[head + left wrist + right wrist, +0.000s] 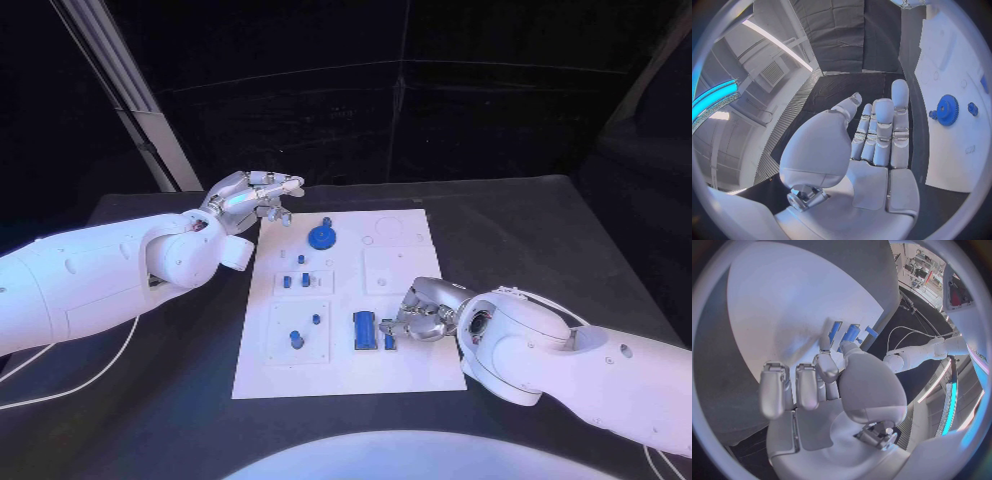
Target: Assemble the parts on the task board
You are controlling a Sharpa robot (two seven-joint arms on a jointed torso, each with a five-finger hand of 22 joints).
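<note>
The white task board [411, 300] lies in the middle of the black table. On its far half lies a blue gear [323, 237] [947, 110], with small blue pegs [296, 272] standing in it a little nearer. A blue block [365, 330] lies at the near middle. Just right of it is a narrow blue part [389, 338] [851, 333], which my right hand [418, 315] [832, 385] hovers just beside, low over the board. My left hand [260, 195] [873, 145] hovers beside the board's far left corner, fingers straight and apart, holding nothing.
Two more pegs [297, 340] stand in a square recess at the board's near left. Another blue peg [972, 108] sits next to the gear. A pale cable [72, 375] trails over the table under my left arm. Black curtains close off the back.
</note>
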